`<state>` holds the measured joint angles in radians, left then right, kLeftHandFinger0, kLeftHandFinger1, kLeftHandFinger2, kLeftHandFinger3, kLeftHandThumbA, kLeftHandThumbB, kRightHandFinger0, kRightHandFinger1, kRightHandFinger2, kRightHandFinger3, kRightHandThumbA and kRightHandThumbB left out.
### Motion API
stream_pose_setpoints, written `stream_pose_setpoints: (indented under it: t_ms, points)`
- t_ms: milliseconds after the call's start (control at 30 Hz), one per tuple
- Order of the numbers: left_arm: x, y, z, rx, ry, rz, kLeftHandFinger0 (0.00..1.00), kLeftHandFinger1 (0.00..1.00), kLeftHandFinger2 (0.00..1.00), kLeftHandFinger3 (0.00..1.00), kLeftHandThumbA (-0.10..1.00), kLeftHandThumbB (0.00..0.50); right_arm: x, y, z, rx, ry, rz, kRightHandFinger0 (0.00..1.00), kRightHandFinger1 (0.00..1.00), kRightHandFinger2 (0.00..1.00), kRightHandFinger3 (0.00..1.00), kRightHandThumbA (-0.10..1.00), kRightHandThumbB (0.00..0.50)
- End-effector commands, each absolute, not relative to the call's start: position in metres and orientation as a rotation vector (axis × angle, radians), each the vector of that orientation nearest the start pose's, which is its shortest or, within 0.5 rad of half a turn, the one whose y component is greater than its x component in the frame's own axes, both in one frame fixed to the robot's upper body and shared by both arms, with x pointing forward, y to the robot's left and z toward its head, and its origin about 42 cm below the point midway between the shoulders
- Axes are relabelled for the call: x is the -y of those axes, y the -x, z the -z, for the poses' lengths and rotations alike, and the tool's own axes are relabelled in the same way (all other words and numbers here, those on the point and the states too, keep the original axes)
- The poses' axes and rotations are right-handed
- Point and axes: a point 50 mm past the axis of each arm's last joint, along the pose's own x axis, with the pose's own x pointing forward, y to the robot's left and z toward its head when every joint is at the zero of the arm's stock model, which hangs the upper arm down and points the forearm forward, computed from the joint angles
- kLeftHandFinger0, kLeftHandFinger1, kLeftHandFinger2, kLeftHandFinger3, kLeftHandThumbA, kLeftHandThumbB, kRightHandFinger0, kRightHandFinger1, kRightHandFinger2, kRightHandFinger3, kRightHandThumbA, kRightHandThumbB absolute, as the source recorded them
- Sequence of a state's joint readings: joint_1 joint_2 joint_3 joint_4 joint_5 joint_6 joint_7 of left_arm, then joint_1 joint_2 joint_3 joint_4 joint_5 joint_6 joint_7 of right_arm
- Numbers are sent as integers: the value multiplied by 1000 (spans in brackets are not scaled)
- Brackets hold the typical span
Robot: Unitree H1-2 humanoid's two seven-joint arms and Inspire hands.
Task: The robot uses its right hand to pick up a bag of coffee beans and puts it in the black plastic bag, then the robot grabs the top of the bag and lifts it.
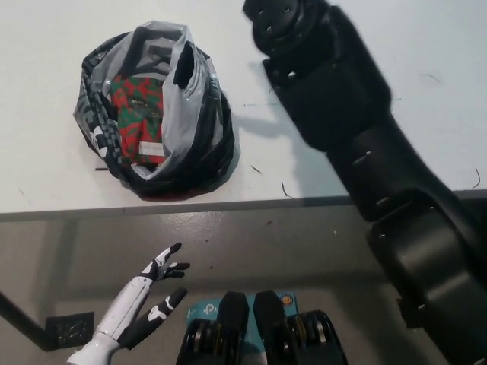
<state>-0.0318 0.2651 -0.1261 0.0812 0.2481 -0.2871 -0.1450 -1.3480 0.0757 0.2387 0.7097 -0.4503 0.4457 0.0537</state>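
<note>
Black plastic bag point(163, 122) slumped on white worktop point(53, 163), mouth open. Coffee bean bag point(137, 114), red and green, lies inside it. My right arm point(358, 144) reaches up past the top edge; its hand out of view. My left hand point(156, 293) low, fingers spread, gripping nothing
</note>
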Motion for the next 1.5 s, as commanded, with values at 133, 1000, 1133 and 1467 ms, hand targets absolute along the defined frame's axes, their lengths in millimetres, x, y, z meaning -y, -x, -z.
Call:
stream_pose_setpoints:
  t_ms: [133, 1000, 1133, 1467]
  points:
    - [-254, -287, -106, 246, -537, 371, 888, 792, 828, 1000, 959, 194, -55, -539, -401, 68, 966, -204, 1000, 1000, 1000, 1000, 1000, 500]
    - [-248, -291, -109, 276, -560, 380, 913, 798, 824, 1000, 935, 214, -53, -541, -343, -171, 524, -274, 1000, 1000, 1000, 1000, 1000, 421]
    - [-247, -290, -107, 276, -555, 383, 856, 776, 826, 1000, 916, 215, -39, -545, -328, -242, 256, -214, 912, 1000, 1000, 1000, 495, 302]
    - [-248, -294, -111, 274, -553, 389, 826, 765, 840, 1000, 891, 215, -15, -554, -319, -302, -134, -123, 0, 25, 489, 798, -100, 200]
